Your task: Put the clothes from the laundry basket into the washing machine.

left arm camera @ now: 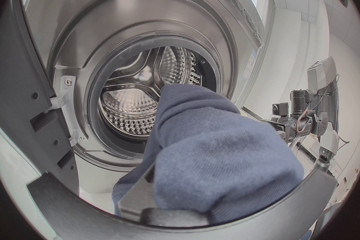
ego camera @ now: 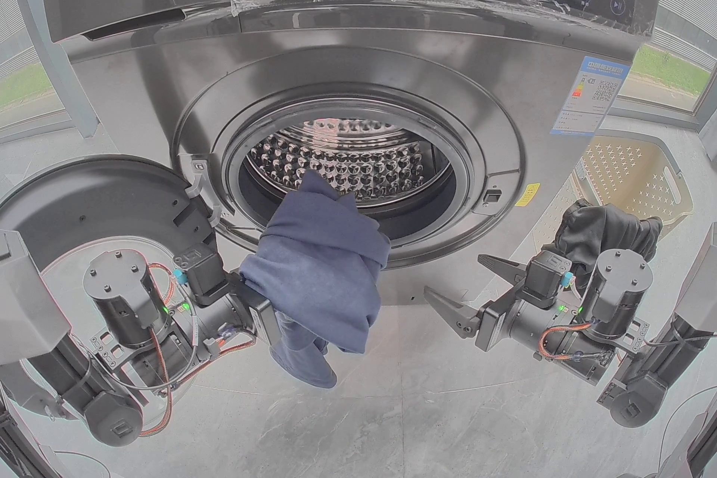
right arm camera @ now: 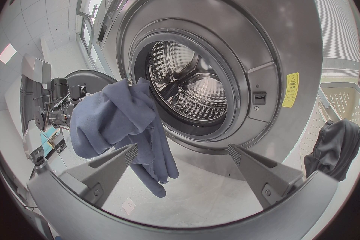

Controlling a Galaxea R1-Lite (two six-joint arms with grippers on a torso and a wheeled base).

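Note:
A blue garment (ego camera: 321,270) hangs from my left gripper (ego camera: 287,300), which is shut on it just in front of the washing machine's round opening (ego camera: 343,166). The cloth's top fold reaches the opening's lower rim, and its tail dangles toward the floor. It drapes over the left fingers and hides them (left arm camera: 217,150). The steel drum (left arm camera: 138,102) behind it looks bare. My right gripper (ego camera: 455,275) is open and holds nothing, low and to the right of the opening. The blue garment (right arm camera: 112,120) hangs to the left of its fingers. A black garment (ego camera: 605,229) lies over the laundry basket (ego camera: 642,181) rim.
The washer door (ego camera: 97,203) stands swung open on the left, close behind my left arm. The cream basket (right arm camera: 343,100) sits against the machine's right side. Pale floor (ego camera: 418,390) lies open in front of the machine between the arms.

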